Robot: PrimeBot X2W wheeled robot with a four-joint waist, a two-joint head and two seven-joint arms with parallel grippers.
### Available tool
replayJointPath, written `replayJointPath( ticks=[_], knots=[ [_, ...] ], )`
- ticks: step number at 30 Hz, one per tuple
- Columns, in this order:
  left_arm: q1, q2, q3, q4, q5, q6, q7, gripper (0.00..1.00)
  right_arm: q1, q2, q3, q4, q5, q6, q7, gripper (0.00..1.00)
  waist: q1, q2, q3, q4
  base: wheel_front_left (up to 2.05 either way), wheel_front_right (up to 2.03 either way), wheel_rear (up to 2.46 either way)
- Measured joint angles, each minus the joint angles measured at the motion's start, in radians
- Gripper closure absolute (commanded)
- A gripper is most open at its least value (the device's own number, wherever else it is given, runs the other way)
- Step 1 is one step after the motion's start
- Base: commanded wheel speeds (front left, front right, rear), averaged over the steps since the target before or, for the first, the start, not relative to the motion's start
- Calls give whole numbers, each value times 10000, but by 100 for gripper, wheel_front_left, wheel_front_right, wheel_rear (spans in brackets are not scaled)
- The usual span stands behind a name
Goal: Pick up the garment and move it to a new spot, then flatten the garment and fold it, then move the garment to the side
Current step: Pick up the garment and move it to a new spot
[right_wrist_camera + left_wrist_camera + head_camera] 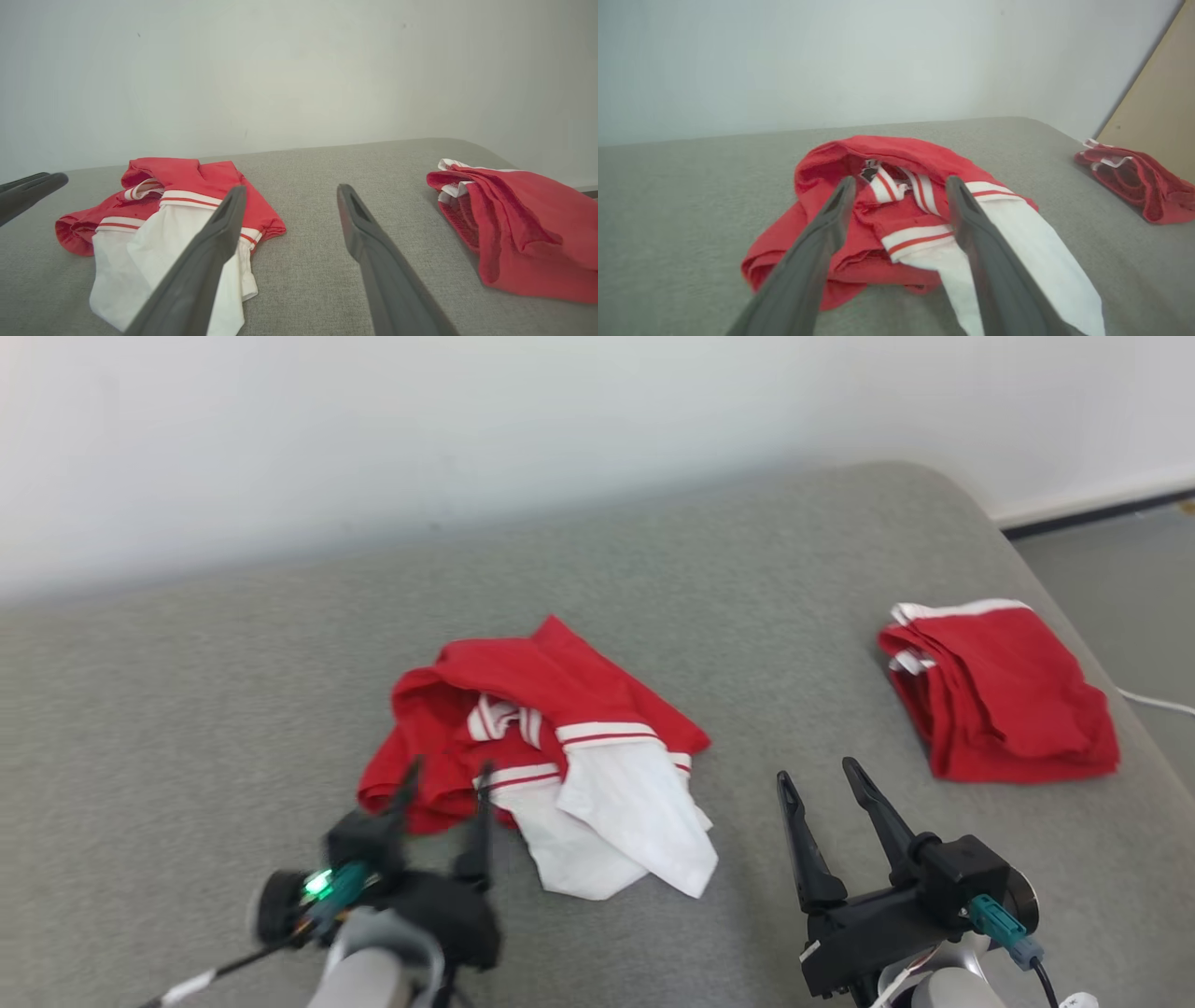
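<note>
A crumpled red garment (523, 691) with white panels and red-and-white striped trim lies in a heap in the middle of the grey fabric surface (709, 588). My left gripper (450, 770) is open at the heap's near left edge, fingers apart with nothing between them. In the left wrist view the garment (896, 149) sits just beyond and under the open left gripper (901, 181). My right gripper (817, 773) is open over bare fabric to the right of the heap. In the right wrist view the garment (187, 184) lies left of that gripper (292, 188).
A second red garment (1008, 695), folded, rests near the surface's right edge, also seen as a folded pile (518, 219) in the right wrist view. The surface's corner rounds off at the far right, with floor (1120, 569) and a white cable (1158, 702) beyond. A pale wall stands behind.
</note>
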Motion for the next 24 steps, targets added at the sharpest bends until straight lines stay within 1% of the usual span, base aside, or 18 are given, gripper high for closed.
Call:
replayJointPath(
  ticks=[3, 5, 9, 14, 21, 24],
  knots=[
    [863, 198, 1030, -688, 554, 224, -4, 0, 60, 42, -165, 25, -58, 0, 2, 0, 0, 0, -194, 343, 0, 0, 0],
    [1490, 278, 1659, -1058, 899, 297, -2, 0, 183, 67, -293, 67, -107, 0, 0, 0, 0, 0, -316, 566, 0, 0, 0],
    [2729, 301, 2763, -1599, 1442, 341, -2, 0, 404, 104, -362, 245, -165, 0, 2, 0, 0, 0, -562, 979, 0, 0, 0],
    [4017, 163, 4102, -2280, 1958, 330, -2, 0, 606, 157, -366, 449, -272, 0, 0, 0, -1, -1, -885, 1339, 0, 0, 0],
    [5249, -184, 5189, -2966, 2746, 29, -2, 0, 901, 226, -575, 637, -391, 0, 2, 0, -1, 0, -1219, 1603, 0, 0, 0],
    [5590, -316, 5315, -3277, 3009, -27, -2, 0, 1000, 244, -587, 736, -391, 0, 2, 0, 0, 0, -1314, 1621, 0, 0, 0]
  ],
)
